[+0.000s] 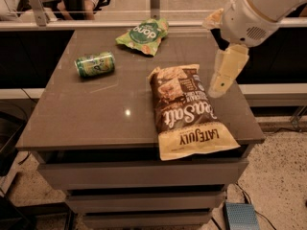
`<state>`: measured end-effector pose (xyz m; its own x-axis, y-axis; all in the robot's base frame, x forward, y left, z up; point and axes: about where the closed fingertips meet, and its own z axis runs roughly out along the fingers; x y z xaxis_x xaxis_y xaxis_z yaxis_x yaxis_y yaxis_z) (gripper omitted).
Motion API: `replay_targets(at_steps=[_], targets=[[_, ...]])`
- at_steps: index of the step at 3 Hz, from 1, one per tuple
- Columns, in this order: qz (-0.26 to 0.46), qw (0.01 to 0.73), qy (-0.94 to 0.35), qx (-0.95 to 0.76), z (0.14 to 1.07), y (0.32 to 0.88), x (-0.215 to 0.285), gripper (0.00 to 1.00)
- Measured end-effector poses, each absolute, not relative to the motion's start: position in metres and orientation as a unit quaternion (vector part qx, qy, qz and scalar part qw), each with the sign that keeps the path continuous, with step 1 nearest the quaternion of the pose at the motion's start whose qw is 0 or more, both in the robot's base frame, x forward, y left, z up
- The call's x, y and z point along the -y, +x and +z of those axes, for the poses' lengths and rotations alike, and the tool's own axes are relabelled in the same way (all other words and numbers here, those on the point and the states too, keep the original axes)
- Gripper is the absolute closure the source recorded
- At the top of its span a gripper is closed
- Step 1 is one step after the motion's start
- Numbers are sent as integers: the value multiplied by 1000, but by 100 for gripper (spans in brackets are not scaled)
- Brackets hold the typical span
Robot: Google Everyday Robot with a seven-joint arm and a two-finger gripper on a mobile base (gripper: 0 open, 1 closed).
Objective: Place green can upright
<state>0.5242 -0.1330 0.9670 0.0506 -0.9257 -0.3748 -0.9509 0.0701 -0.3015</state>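
The green can [95,64] lies on its side on the grey table [96,114], at the back left, with its silver top facing left. My gripper [223,74] hangs from the white arm [256,11] over the table's right side. It is just right of the brown chip bag, above the surface and far from the can. It holds nothing that I can see.
A large brown and yellow chip bag [188,110] lies at the front right, overhanging the front edge. A crinkled green snack bag [143,34] lies at the back centre. A rail and seated people are behind the table. A blue box [240,216] sits on the floor.
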Motion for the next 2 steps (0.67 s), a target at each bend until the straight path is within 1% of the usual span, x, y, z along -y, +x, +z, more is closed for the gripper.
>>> replay_targets(at_steps=[1, 2], targets=[[63, 275, -705, -650, 963, 545, 74, 0], [106, 298, -723, -614, 959, 553, 10, 0]])
